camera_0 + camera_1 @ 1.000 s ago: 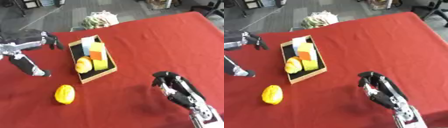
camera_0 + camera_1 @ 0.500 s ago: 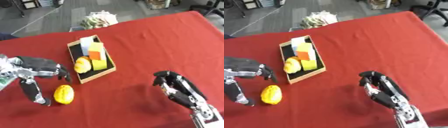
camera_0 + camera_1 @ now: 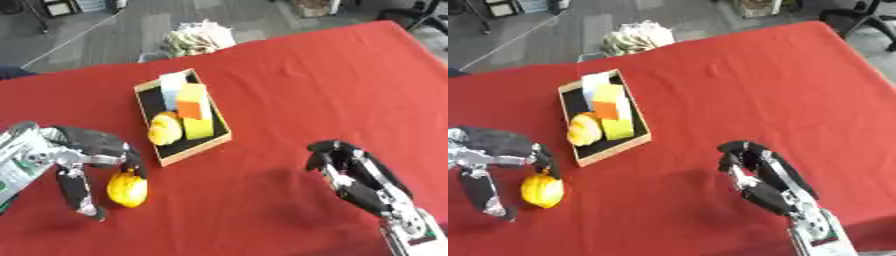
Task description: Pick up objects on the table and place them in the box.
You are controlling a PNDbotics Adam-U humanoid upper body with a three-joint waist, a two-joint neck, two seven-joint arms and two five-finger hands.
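I had the left hand (image 3: pixel 83 157) low at the near-left of the red surface (image 3: pixel 297 85), fingers spread around the yellow fruit (image 3: pixel 127 188), one finger on each side; contact unclear, so not a closed grasp. Fruit lay on the surface, just near of the box (image 3: pixel 179 120). Box held a 2nd yellow fruit (image 3: pixel 164 130), plus white, yellow and orange blocks. Right hand (image 3: pixel 354 172) sat idle at lower right, fingers relaxed and up, holding nothing
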